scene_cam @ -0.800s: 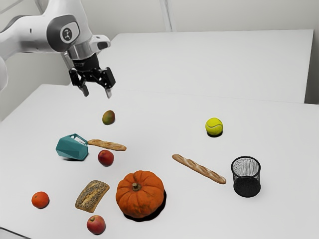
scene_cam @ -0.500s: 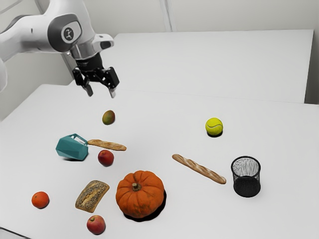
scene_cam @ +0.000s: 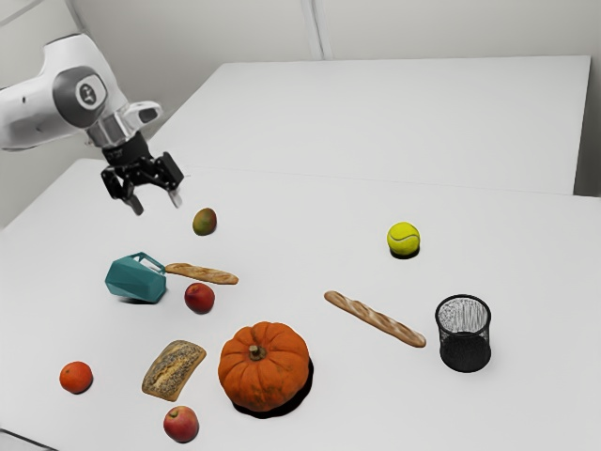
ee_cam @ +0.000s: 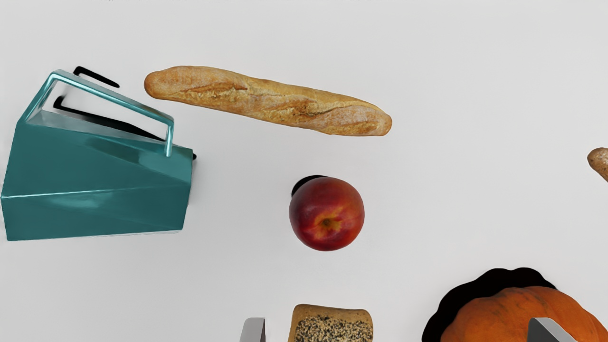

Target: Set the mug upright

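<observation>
The teal faceted mug (scene_cam: 137, 279) lies on its side on the table in the exterior view, its angular handle toward the small baguette. High above the table, behind the mug, hangs my gripper (scene_cam: 158, 203), open and holding nothing. In the wrist view the mug (ee_cam: 97, 185) lies off to one side of the gripper (ee_cam: 396, 330), with its handle (ee_cam: 114, 97) raised along one side and casting a black shadow. The fingers stand wide apart, well clear of the mug.
Close to the mug are a baguette (scene_cam: 202, 273) and a red peach (scene_cam: 199, 298). Around them sit a mango (scene_cam: 205, 222), seeded bread (scene_cam: 174, 370), an orange (scene_cam: 76, 377), an apple (scene_cam: 181, 424) and a pumpkin (scene_cam: 265, 367). Farther off are a second baguette (scene_cam: 375, 318), tennis ball (scene_cam: 404, 239) and mesh cup (scene_cam: 464, 334).
My gripper has moved toward the exterior view's left and lower, after a slight shift to that view's right. The mug and the other objects have stayed where they were.
</observation>
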Tool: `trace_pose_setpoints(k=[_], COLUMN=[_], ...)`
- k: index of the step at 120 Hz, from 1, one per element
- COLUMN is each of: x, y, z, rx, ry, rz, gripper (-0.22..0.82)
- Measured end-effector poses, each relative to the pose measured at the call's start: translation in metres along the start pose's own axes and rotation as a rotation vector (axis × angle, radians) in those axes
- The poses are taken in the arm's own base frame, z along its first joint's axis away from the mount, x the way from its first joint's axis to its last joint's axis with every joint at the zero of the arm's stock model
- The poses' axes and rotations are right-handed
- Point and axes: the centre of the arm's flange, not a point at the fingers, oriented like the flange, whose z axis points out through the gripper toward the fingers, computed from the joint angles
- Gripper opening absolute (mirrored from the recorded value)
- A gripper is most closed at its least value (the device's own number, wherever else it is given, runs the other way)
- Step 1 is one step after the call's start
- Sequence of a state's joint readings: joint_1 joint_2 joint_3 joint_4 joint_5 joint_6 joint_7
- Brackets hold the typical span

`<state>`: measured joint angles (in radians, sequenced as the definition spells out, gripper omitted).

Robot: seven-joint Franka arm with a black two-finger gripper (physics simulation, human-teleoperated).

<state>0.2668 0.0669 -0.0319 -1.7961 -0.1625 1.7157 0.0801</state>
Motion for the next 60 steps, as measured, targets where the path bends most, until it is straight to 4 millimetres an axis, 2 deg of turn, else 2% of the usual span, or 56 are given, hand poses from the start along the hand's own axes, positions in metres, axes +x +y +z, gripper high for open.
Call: trace_pose_setpoints(k=[8,31,60], x=[0.005,0.019,0.021], y=[-0.02,-0.058,-0.145], z=[0.006,0.03,0.058], rx=[-0.016,-0.056,-0.123], ry=[0.006,0.018,0.028], rz=[-0.001,0.066,0.108], gripper=[0.6,0.6,0.6])
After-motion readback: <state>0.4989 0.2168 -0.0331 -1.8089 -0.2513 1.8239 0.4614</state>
